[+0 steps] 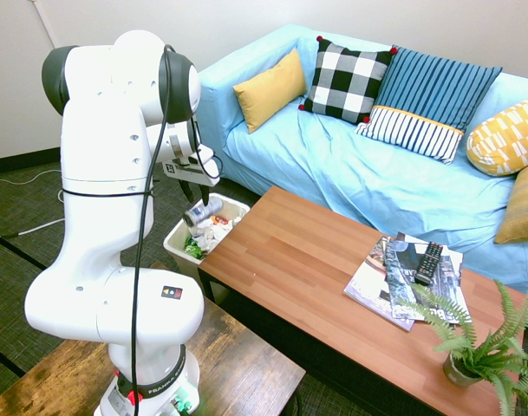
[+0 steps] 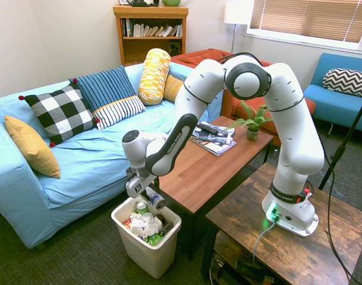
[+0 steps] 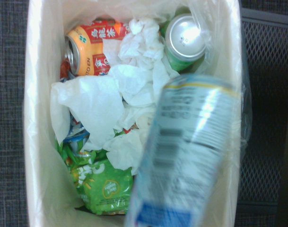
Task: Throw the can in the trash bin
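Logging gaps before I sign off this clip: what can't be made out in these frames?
- Gripper fingers: too small in both exterior views to tell whether they grip the can.
- Can label print: blurred in the wrist view, too close to the camera.
- Trash bin: the arm hides part in the first exterior view.
- Bin bottom: covered by crumpled paper and other cans.

In the wrist view the can fills the lower right of the frame as a blur, its print unreadable and its near end cut off by the bottom edge. The trash bin runs past the top and bottom edges there. In the first exterior view, left of centre, the claw shows only small beside the arm's white links, so whether its fingers touch the can cannot be told. At lower right the fern is cropped by the frame.
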`<state>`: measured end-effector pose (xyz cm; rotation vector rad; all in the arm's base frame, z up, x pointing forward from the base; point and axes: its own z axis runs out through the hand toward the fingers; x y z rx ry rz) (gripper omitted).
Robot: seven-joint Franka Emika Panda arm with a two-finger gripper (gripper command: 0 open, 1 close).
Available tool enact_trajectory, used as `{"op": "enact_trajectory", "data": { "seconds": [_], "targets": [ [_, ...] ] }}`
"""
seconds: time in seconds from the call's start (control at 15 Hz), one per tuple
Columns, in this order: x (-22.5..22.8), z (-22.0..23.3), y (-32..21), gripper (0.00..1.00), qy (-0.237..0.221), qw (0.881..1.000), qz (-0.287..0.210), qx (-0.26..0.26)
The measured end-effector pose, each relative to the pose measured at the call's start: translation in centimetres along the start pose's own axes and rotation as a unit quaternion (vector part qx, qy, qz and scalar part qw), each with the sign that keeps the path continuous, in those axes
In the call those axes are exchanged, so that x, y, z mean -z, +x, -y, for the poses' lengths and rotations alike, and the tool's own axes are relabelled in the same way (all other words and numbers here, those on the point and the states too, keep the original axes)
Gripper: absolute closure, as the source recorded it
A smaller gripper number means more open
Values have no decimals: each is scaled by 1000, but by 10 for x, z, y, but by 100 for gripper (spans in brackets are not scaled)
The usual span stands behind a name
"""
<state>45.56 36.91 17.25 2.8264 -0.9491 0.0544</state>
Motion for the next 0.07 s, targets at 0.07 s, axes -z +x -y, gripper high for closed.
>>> {"op": "enact_trajectory", "data": {
  "seconds": [0.07],
  "targets": [
    [2, 2, 1, 0, 3, 1000, 0, -1]
  ]
}}
